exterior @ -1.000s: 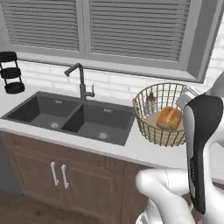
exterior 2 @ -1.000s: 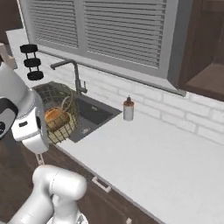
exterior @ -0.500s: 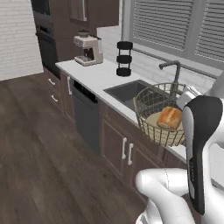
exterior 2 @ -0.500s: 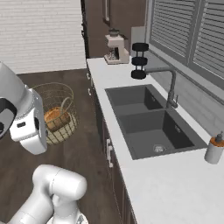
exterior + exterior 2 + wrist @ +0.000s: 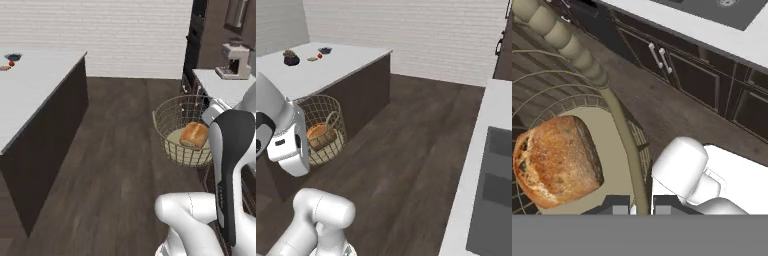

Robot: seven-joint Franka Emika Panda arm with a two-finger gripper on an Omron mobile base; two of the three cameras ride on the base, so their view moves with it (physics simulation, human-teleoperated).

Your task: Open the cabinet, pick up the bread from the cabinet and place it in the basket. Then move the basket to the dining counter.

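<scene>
Wire basket with bread aloft, claw pinching its handle | dining counter lies left-forward; long edge nearest

Light reads flat and even on my feeds, rendered, no single source I can place. The dining counter top is bright white, nearly washed out; its dark sides and the floor are dim. Shadows are faint. Base views are soft and low-resolution. The bread is sharp in the hand view.
</scene>
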